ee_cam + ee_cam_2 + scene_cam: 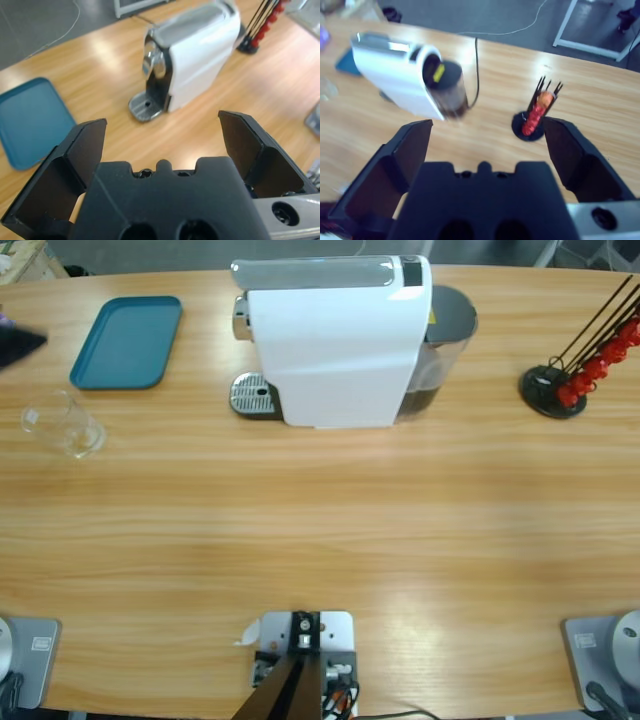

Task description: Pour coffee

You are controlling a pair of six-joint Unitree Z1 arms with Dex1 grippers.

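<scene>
Both arms held back, glass not yet under the spout

The white coffee machine (335, 340) stands mid-table with its drip grate (252, 395) bare, and no coffee shows anywhere, neither at the spout nor in the clear glass (63, 423), which sits well off to the grate's side, below the teal tray (127, 341). The capsule rack (560, 380) stands well apart on the machine's tank side. The left gripper (162, 137) and right gripper (487, 137) both have their jaws spread wide with nothing between them, hovering back from the machine. The likely trouble: the thin, see-through glass could slip or tip in a hard pinch, or be set off-centre on the grate so coffee misses it.
</scene>
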